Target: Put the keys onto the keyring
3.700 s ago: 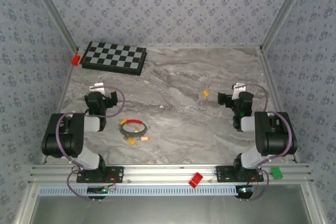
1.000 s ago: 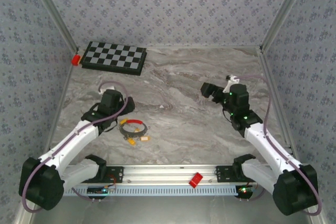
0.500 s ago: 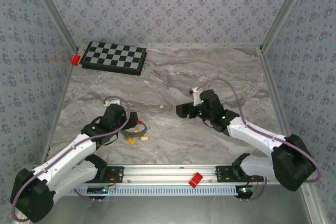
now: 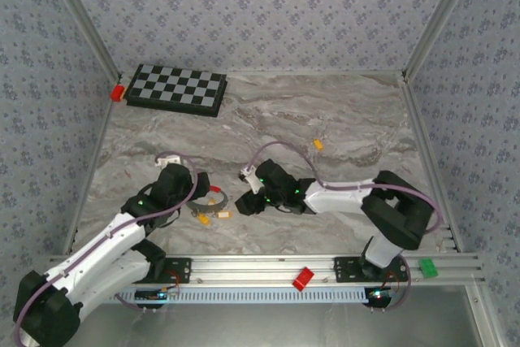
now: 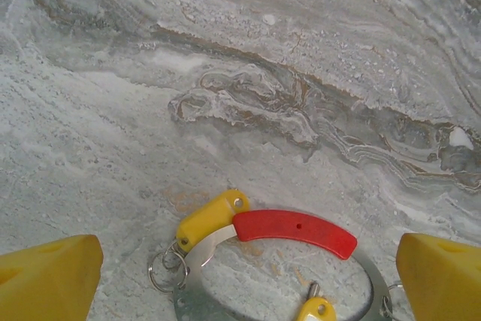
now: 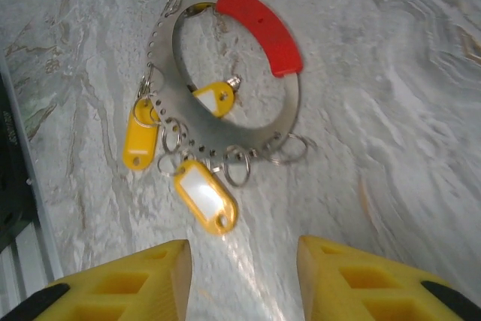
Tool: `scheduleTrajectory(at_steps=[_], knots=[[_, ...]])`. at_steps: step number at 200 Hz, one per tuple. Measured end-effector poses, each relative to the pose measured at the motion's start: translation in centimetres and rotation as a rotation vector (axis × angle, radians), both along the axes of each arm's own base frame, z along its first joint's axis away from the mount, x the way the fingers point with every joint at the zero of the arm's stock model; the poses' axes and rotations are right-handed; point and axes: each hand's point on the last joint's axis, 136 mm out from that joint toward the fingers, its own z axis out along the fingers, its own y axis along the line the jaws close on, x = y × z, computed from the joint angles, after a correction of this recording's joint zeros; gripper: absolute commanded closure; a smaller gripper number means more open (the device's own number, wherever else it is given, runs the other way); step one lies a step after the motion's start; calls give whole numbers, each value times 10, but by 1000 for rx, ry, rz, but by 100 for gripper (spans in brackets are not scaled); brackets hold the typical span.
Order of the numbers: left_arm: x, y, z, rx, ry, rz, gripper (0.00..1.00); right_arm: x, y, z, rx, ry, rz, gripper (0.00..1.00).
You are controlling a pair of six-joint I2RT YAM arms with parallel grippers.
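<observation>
The thin grey metal keyring with one red-sleeved arc point(image 6: 259, 31) is seen lying flat on the marbled grey tabletop point(image 4: 341, 103), near the front edge and left of centre, between the two arms. Several small keys with yellow plastic heads point(image 6: 204, 195) are gathered at it on small split rings point(image 6: 239, 167); whether every one is truly threaded onto the band cannot be told. One lone yellow-headed key point(image 4: 318, 144) lies well apart, farther back and to the right.

The left gripper point(image 4: 197, 187) is poised over the keyring's left edge, its yellow fingertips point(image 5: 45, 276) spread wide with nothing between them. In the wrist view the red arc lies just ahead of them. The right gripper point(image 4: 246, 201) is set just beside the keyring on its right, half closed and still closing but empty, with the loop straight ahead of its fingers.

The coming move is judged to turn on the keyring, not the lone key; the key lies behind and to the right of the right gripper, on that arm's side, so the right arm is the nearer, the left being across the keyring from it. The key's long axis appears slanted on the table, but its blade end cannot be made out.
</observation>
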Motion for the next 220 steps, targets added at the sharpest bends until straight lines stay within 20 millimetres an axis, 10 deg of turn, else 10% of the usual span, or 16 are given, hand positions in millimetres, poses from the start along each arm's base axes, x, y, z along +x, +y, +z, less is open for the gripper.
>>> scheduleTrajectory(at_steps=[220], knots=[[-12, 11, 9, -44, -83, 17, 0, 0, 44, -38, -39, 121, 76, 83]])
